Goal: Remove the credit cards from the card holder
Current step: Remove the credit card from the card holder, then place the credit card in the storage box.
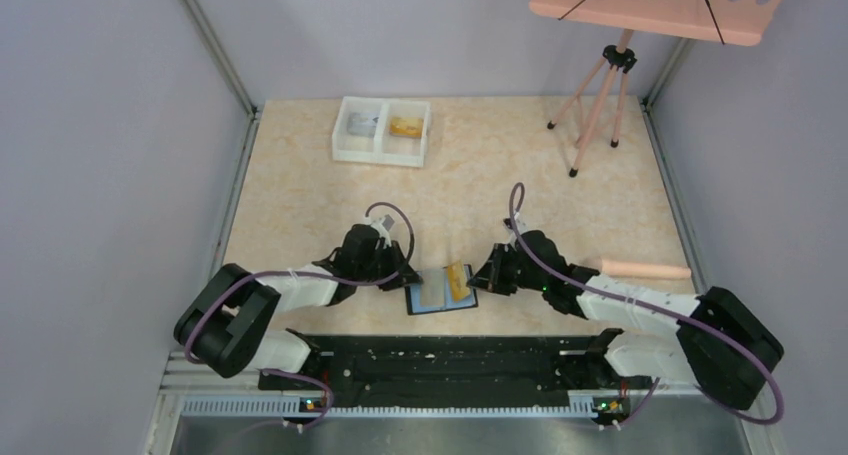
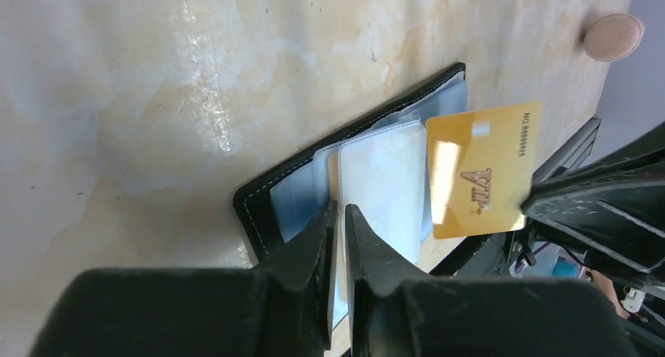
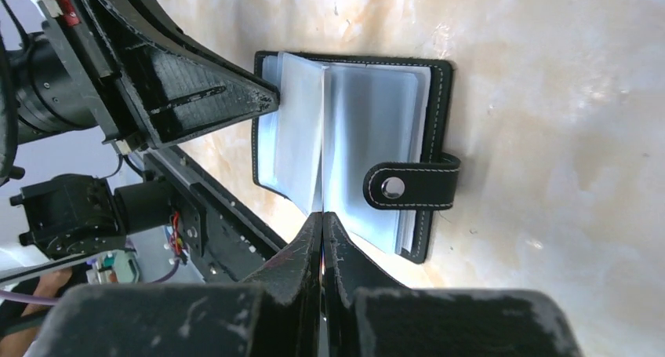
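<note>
Only the right claw grips something. The left gripper (image 1: 405,275) (image 2: 341,209) is slightly open at a clear sleeve page of the open card holder (image 1: 428,300) (image 2: 267,208) (image 3: 436,129), which lies flat on the table (image 1: 520,175) between the arms. The right gripper (image 1: 482,275) (image 3: 322,216) is clamped tight on the gold card (image 1: 458,280) (image 2: 480,173), over the holder's right half.

Bright even light, glare on table (image 2: 205,133), soft shadows, foreground blurred

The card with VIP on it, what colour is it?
The card is shiny gold; the left wrist view shows it best.
</note>
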`<state>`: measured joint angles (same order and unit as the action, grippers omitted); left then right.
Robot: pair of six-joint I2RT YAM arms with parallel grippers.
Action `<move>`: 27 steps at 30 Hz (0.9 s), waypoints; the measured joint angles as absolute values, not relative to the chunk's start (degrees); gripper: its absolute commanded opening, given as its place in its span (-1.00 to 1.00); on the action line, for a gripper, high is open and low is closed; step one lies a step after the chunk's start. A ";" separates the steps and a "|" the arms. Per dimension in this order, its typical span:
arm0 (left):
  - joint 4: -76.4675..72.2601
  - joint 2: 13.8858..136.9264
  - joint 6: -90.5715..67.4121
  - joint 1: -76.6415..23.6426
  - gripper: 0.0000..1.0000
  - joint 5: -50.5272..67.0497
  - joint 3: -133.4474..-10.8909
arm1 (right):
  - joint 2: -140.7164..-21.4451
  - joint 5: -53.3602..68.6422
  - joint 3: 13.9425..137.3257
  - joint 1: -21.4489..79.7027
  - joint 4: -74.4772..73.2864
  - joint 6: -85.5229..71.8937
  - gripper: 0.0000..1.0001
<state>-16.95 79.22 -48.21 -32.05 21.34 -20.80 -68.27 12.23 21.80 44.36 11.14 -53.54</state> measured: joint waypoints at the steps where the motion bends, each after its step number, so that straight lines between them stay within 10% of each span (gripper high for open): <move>1: -15.75 78.98 -48.05 -32.12 -0.54 21.34 -21.34 | -66.67 12.14 21.85 43.88 9.82 -52.93 -1.00; 9: -3.70 73.06 -44.36 -32.40 -0.02 20.51 -26.98 | -55.35 14.11 22.50 41.50 0.27 -46.37 -1.00; 27: 1.17 63.55 -38.96 -32.40 0.07 36.53 -32.75 | -52.14 29.80 26.68 41.08 -3.01 -37.85 -1.00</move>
